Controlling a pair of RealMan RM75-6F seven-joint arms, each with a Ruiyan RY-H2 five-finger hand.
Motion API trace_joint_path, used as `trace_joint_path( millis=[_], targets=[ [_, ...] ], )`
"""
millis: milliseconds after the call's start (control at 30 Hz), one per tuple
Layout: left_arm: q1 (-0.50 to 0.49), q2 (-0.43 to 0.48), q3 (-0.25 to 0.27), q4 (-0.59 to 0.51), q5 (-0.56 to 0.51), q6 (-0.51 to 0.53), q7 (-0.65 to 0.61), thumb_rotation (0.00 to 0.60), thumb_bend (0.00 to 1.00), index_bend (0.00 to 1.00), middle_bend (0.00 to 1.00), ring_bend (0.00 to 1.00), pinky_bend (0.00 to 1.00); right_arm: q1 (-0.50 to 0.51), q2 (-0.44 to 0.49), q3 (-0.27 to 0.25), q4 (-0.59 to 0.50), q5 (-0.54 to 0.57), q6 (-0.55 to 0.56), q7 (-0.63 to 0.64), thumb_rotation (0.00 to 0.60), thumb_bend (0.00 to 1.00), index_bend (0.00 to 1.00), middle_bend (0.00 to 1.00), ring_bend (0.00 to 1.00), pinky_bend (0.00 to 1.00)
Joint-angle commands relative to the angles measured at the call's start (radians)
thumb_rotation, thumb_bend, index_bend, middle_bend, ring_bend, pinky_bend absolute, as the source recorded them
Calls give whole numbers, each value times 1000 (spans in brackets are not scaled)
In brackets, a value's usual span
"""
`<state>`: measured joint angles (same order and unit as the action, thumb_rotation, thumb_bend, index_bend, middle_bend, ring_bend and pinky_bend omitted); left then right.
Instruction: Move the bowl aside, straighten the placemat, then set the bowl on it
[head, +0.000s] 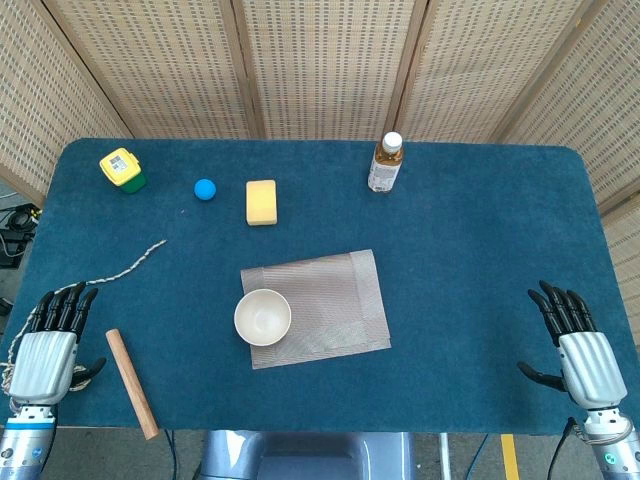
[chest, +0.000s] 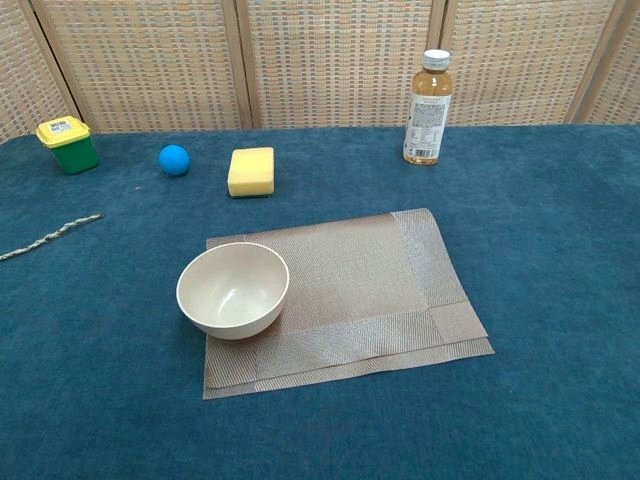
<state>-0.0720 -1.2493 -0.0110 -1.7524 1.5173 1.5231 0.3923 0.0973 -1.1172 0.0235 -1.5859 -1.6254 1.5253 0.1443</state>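
Note:
A cream bowl (head: 263, 316) (chest: 233, 290) stands upright on the left side of a grey woven placemat (head: 330, 295) (chest: 370, 280), overhanging its left edge. The mat lies slightly skewed on the blue table. My left hand (head: 50, 340) hovers over the table's near left corner, fingers extended and apart, holding nothing. My right hand (head: 578, 345) hovers over the near right corner, fingers likewise spread and empty. Both hands are far from the bowl and mat. Neither hand shows in the chest view.
A wooden stick (head: 131, 383) lies beside my left hand. A thin rope (head: 125, 265) (chest: 45, 238) lies left. Along the back stand a yellow-lidded green box (head: 122, 169) (chest: 67, 144), blue ball (head: 205, 189) (chest: 174, 159), yellow sponge (head: 261, 201) (chest: 251, 171) and bottle (head: 385, 163) (chest: 429, 107).

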Motion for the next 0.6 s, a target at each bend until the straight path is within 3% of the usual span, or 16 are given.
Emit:
trace_joint_path(
  millis=[33,600],
  targets=[
    [0,-1,0,-1,1,-1,1,600,30,0,0,0,0,0,1,0,-2,1,-1,3,600,150,0,0,0,0],
    [-10,-18,10,10,26,-19,9,600,31,0,0,0,0,-1,7,4,-19,18,-9,-4,600,150,0,0,0,0]
  ],
)
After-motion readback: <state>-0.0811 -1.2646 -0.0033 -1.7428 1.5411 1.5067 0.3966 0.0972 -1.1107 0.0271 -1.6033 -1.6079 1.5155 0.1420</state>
